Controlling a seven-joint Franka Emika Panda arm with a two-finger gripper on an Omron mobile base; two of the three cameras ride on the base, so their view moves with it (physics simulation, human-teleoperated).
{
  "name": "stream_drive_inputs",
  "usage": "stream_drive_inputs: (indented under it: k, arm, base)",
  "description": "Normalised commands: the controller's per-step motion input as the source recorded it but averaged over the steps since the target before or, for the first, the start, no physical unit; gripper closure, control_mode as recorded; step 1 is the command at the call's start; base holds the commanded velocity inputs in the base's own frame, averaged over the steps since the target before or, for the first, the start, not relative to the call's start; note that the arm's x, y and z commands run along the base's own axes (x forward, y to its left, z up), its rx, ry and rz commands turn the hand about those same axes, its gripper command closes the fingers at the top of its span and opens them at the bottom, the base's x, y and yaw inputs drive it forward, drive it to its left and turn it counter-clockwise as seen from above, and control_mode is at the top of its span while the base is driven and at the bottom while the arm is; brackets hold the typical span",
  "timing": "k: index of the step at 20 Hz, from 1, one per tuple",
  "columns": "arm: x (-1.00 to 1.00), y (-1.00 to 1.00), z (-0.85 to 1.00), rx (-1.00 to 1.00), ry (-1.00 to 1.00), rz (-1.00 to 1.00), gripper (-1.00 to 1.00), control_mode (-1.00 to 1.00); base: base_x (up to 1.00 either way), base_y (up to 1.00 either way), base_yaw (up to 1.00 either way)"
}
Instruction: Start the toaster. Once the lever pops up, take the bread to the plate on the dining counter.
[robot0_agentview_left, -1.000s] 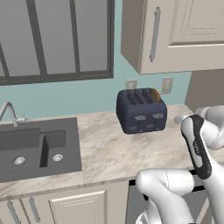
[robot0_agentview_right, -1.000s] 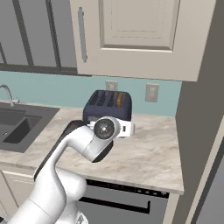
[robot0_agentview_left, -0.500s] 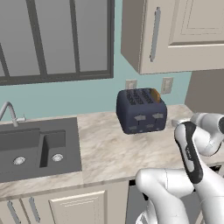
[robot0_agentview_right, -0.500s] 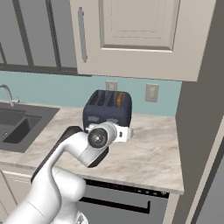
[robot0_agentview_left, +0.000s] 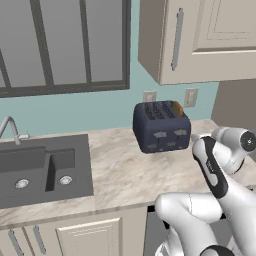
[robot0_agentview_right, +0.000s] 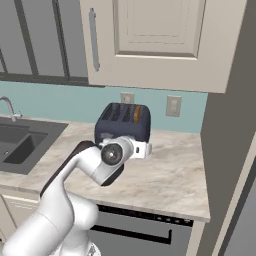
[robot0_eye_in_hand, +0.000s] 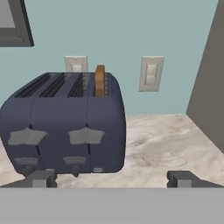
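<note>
So the toaster (robot0_eye_in_hand: 63, 124) sat on the marble worktop (robot0_agentview_left: 120, 165) near the back wall, front face turned toward the arm, with the bread (robot0_eye_in_hand: 100, 80) standing up out of the slot nearest the tall grey panel (robot0_agentview_right: 225, 150). About half the slice poked above the top.

My guess on handling: the toaster looked like a heavy, rigid box that wouldn't slide from a lever push, as long as the push went straight down. There were 2 grey levers (robot0_eye_in_hand: 86, 136) on the face, and the 1 under the bread's side looked like the right one to press. It's small, so a fingertip could slip off its edge. The bread itself should be light, stiff and crumbly, best pinched across its thin faces on the exposed upper part, not squeezed hard.

The gripper (robot0_eye_in_hand: 111, 178) hung in front of the toaster, low, fingers spread wide apart with nothing between them, not touching anything.

Room-wise: open worktop lay between the toaster and the grey panel, and the front edge was well clear. The upper cabinet (robot0_agentview_right: 150, 45) overhung the toaster, so lifting the slice straight up had a ceiling. 2 wall outlets (robot0_eye_in_hand: 151, 73) sat behind it, out of the way.
</note>
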Motion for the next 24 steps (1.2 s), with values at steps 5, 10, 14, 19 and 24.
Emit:
stream_drive_inputs:
  k: [5,10,14,19,24]
  arm:
    - [0.24,0.0,0.0,0.0,0.0,0.0,-1.0,-1.0]
    - [0.23,0.0,0.0,0.0,0.0,0.0,-1.0,-1.0]
    - [0.22,0.0,0.0,0.0,0.0,0.0,-1.0,-1.0]
    - [0.18,0.0,0.0,0.0,0.0,0.0,-1.0,-1.0]
    - [0.15,0.0,-0.02,0.0,0.0,0.0,-1.0,-1.0]
  base:
    - [0.0,0.0,0.0]
    - [0.0,0.0,0.0]
    - [0.0,0.0,0.0]
    - [0.0,0.0,0.0]
    - [0.0,0.0,0.0]
